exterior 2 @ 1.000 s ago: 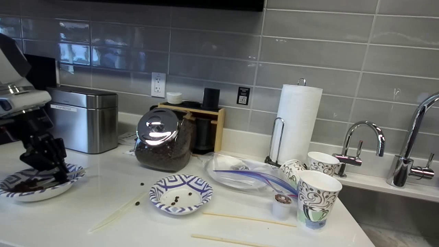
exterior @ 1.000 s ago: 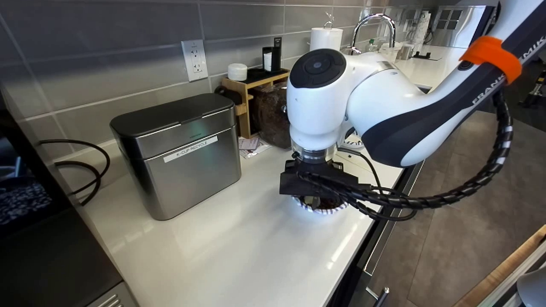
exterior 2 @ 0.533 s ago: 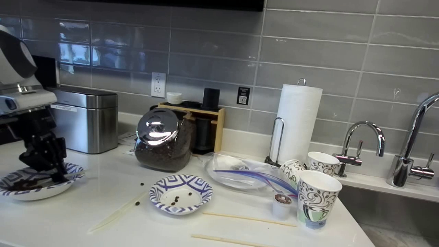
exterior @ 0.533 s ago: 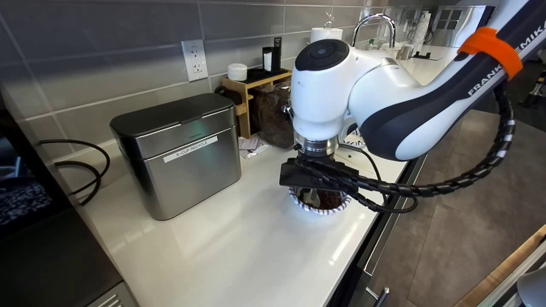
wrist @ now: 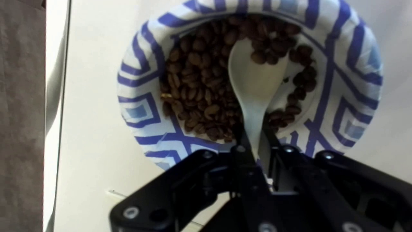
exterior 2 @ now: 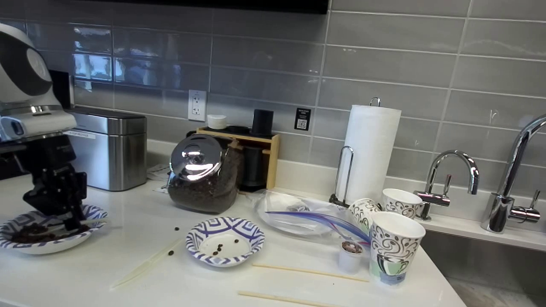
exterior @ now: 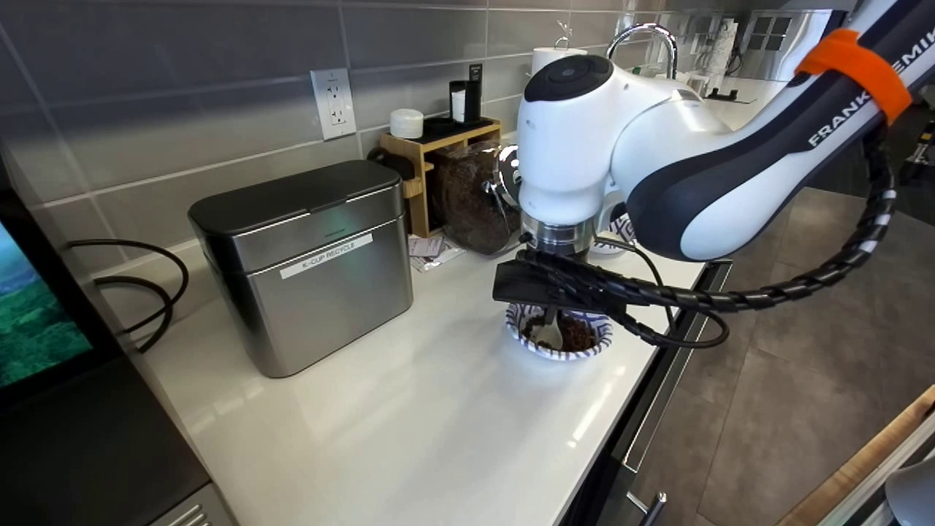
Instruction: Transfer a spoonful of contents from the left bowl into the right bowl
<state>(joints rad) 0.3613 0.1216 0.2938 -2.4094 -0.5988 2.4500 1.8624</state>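
Note:
My gripper [wrist: 253, 132] is shut on the handle of a white spoon [wrist: 254, 82] over the left bowl. The left bowl [wrist: 138, 111] has a blue-and-white rim and shows in both exterior views [exterior: 559, 355] [exterior 2: 55, 248]. The contents [wrist: 198, 83], dark brown beans, heap on one side of it. The spoon's scoop lies among them, with several beans over its far end. An exterior view shows the gripper [exterior 2: 76, 224] low inside the bowl, the fingertips near the beans. The right bowl [exterior 2: 255, 241], pale-centred, stands apart with several beans in it; the wrist partly hides it in an exterior view [exterior: 622, 228].
A bean jar [exterior 2: 209, 194] and a steel bin [exterior 2: 115, 157] stand along the wall. A plastic knife [exterior 2: 147, 264] and loose beans lie between the bowls. Sticks [exterior 2: 311, 272], paper cups [exterior 2: 394, 251] and a plastic bag [exterior 2: 286, 221] surround the right bowl. The counter edge runs close by.
The wrist has shifted slightly toward the right bowl and changed its tilt, with the spoon still held. More of the spoon and beans shows. The left bowl has slid a little the same way.

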